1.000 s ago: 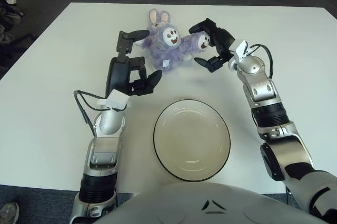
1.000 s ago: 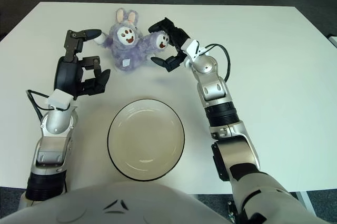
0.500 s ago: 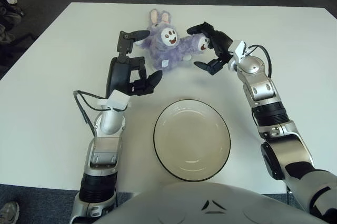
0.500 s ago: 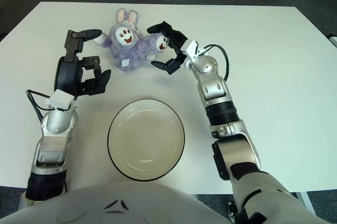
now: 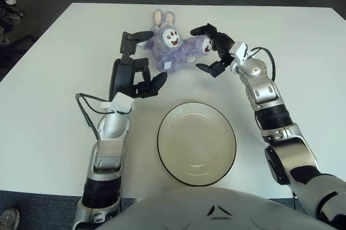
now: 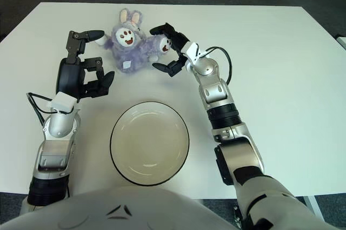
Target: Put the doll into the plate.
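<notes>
Purple doll [image 5: 172, 49] w/ rabbit ears lies on white table [image 5: 48, 106] near far edge, well apart from plate [image 5: 197, 143], not in it. One of doll's pale foot soles points up, pink-lined ears toward far edge, a small white tag shows on its near side. Other foot w/ a brown paw print sticks out to the doll's right side.

Right hand [image 5: 215, 51] is at that foot: black fingers [image 6: 161, 28] spread wide, one arching over the top of the foot, another [image 6: 162, 67] below it on the near side, so fingers bracket the foot but aren't clenched on it. Can't tell if any fingertip actually touches the plush. Right forearm runs back from there toward robot, passing beside plate's right edge.

Left hand [image 5: 135, 70] is just left of doll, palm raised, fingers loosely curled and holding nothing. Its top finger [image 6: 86, 35] points toward doll's left side, close to the fur, contact not clear. Lower fingers [image 5: 154, 83] sit nearer the robot, apart from doll.

Plate is round, cream inside w/ dark rim, on table between the two forearms, close to robot's torso [image 5: 216, 208], nothing in it
</notes>
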